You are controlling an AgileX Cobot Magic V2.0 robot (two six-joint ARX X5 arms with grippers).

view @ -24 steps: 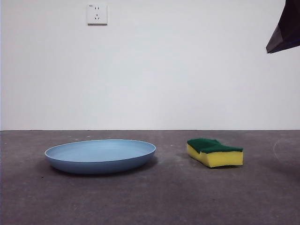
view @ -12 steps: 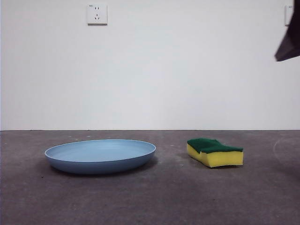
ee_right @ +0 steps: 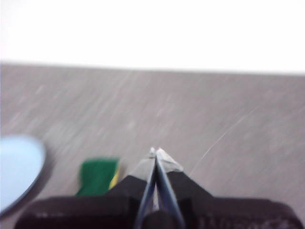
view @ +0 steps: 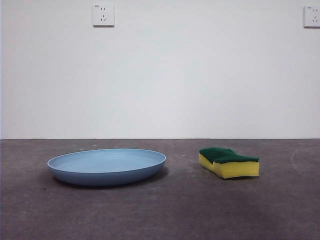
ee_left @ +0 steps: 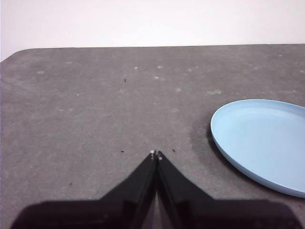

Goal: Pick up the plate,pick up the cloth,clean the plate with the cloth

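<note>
Dark arm tip gone from front view; both grippers, left (ee_left: pixel 155 154) and right (ee_right: pixel 155 151), jaws closed empty, plate (view: pixel 107 166) and cloth (view: pixel 229 162) beside it untouched on worktop (view: pixel 180 210) — pickup not begun.

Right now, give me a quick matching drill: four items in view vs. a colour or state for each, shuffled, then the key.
Items
1. plate
2. cloth
3. left gripper
4. wall socket

Descriptions
A. white, up on the wall
B. yellow block with a dark green top
C. jaws shut, holding nothing, over bare table beside the plate
D. light blue, shallow, resting flat on the table

Pairs: 1-D, 2-B, 3-C, 4-A
</note>
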